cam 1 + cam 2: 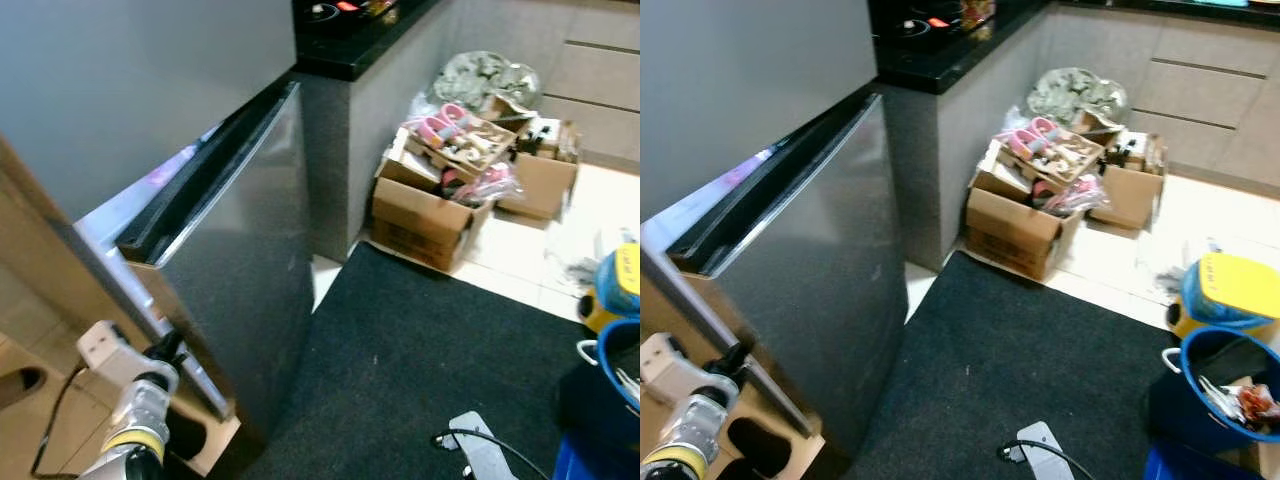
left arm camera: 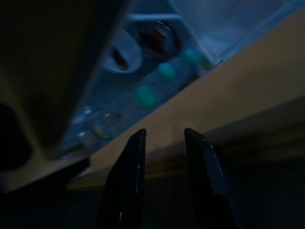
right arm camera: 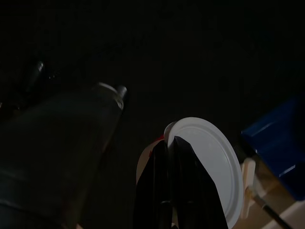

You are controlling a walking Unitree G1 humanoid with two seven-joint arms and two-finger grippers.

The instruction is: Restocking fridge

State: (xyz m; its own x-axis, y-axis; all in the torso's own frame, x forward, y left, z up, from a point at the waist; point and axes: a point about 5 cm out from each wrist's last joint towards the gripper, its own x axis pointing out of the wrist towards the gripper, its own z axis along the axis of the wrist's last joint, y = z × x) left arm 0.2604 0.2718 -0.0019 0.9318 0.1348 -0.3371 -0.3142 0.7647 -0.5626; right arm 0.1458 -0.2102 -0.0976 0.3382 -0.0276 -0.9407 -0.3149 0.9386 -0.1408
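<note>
The grey fridge (image 1: 150,110) stands at my left, and its lower door (image 1: 240,260) is ajar, with a lit gap along its top edge. My left gripper (image 1: 166,349) is low at the door's open edge beside a wooden panel. In the left wrist view the left gripper (image 2: 164,134) is open with nothing between its fingers, and beyond it are teal-capped bottles (image 2: 145,95) and round containers on a lit shelf. In the dark right wrist view my right gripper (image 3: 170,141) is shut on the rim of a white-lidded container (image 3: 212,167) above the black mat.
A black mat (image 1: 1040,350) lies before the fridge. Above it is a grey part of my right arm with a cable (image 1: 1038,445) and, on it at the right, a blue basket (image 1: 1200,345) holding packets. Open cardboard boxes (image 1: 1025,225) full of clutter stand by the black-topped counter (image 1: 940,55).
</note>
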